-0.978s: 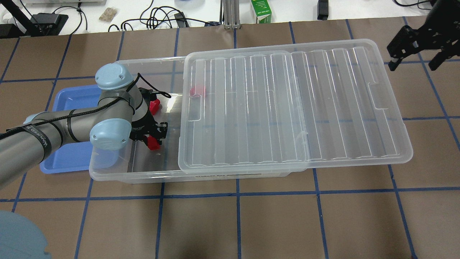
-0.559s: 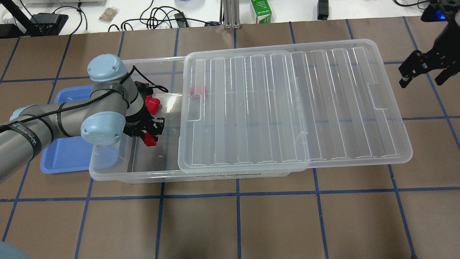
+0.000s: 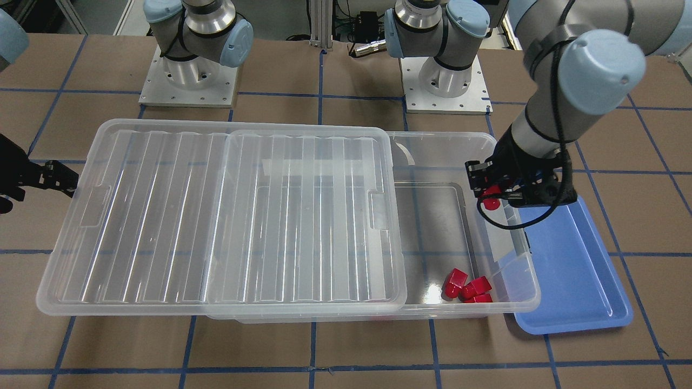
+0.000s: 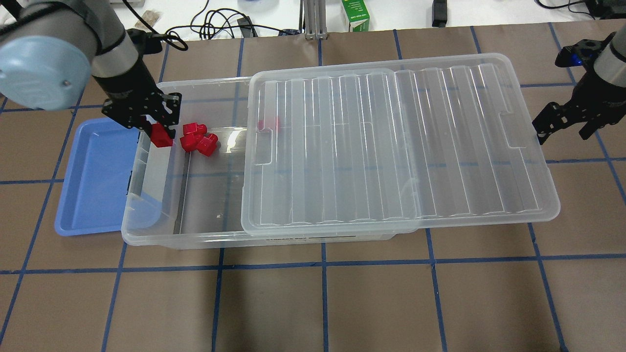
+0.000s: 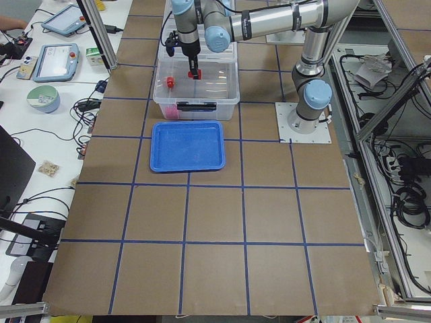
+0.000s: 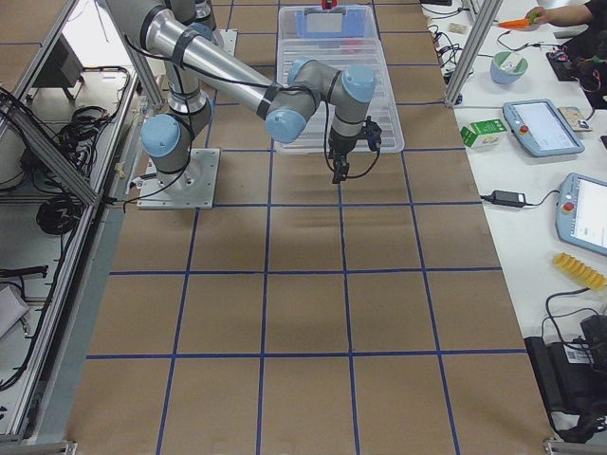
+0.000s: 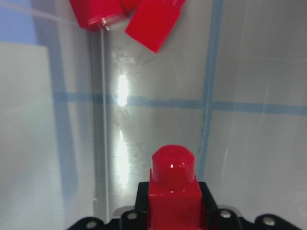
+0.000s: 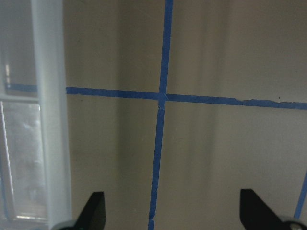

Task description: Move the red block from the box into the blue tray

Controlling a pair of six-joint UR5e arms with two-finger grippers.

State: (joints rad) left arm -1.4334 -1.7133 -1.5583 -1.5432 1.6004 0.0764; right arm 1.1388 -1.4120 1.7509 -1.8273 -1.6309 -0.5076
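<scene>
My left gripper [image 4: 160, 136] is shut on a red block [image 4: 161, 137] and holds it over the left end wall of the box [image 4: 171, 242], right beside the blue tray [image 4: 98, 186]. The block also shows in the left wrist view [image 7: 173, 191] and the front view [image 3: 491, 201]. Three more red blocks [image 4: 198, 139] lie together on the box floor, and one shows dimly under the lid [image 4: 268, 123]. The ribbed clear lid [image 4: 391, 142] is slid right and leaves the box's left end open. My right gripper [image 4: 561, 131] is open and empty, beyond the lid's right edge.
A green carton [image 4: 355, 14] and cables lie on the white bench beyond the table. The two arm bases [image 3: 186, 81] stand on the near side of the box. The blue tray [image 3: 567, 270] lies beside the box's end.
My left gripper has risen with the red block and moved left and toward the far side, from the box floor to above its left wall. My right gripper has moved nearer.
</scene>
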